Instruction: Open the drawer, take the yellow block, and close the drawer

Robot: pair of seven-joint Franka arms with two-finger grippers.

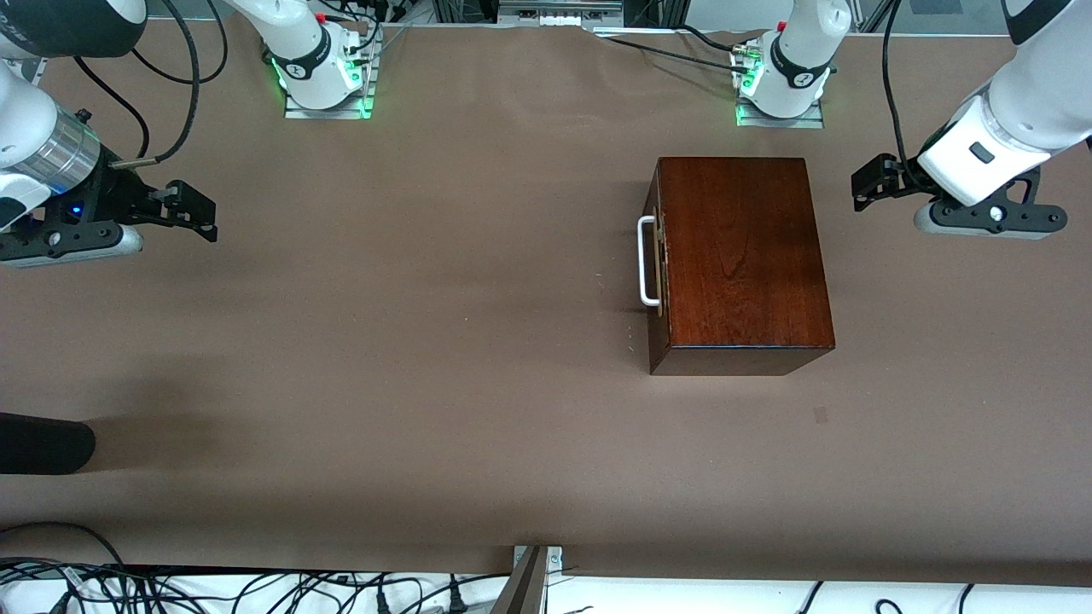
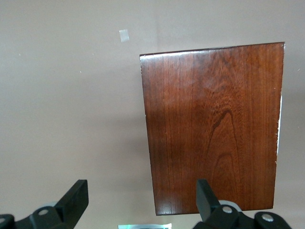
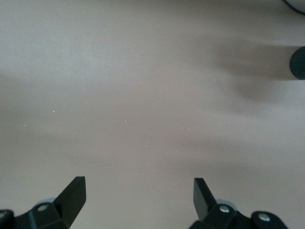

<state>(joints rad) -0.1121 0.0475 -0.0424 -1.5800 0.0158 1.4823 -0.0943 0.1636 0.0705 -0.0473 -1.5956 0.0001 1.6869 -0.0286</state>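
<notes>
- Front view: mahogany box [image 1: 744,256] on the counter [image 1: 426,341], toward the left arm's end. Drawer [image 1: 655,260] shut; white handle [image 1: 646,260] faces the right arm's end. Yellow block unseen, presumably inside. Likely rigid, fairly heavy, glossy; the handle is the 1 sensible hold.
- Left wrist view: left gripper [image 2: 140,205], fingers spread and empty, hangs over the box's edge.
- Right wrist view: right gripper [image 3: 139,202], fingers wide and empty, waits over bare counter.

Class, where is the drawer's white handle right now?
In the front view, the handle sits on the shut drawer front of the box, facing the right arm's end of the table, toward the left arm's end overall.
</notes>
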